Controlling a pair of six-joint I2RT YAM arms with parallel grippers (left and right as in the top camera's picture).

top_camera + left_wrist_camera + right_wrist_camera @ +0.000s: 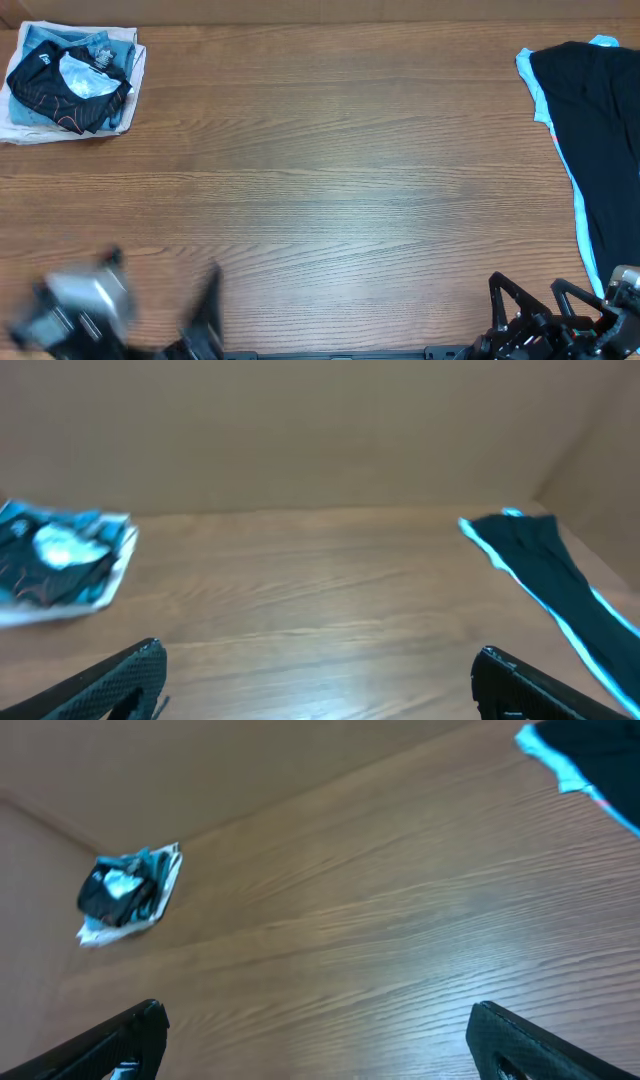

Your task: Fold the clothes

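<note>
- Table (320,170): bare wood grain across your overhead view.
- Black garment with light-blue trim (600,150): lies flat at 3 o'clock and runs out of view.
- Light-blue jeans (95,45): bunched at 10 o'clock on a white cloth (20,130).
- Sports shirt (40,80): black with orange lines, crumpled on top of the jeans.
- Your left gripper (320,662): at 7 o'clock, jaws spread wide, holding nothing.
- Your right gripper (318,1016): at 5 o'clock, jaws spread wide, empty, well apart from the shirt.

Overhead looks straight down; both wrist views look low across the table (320,180).
</note>
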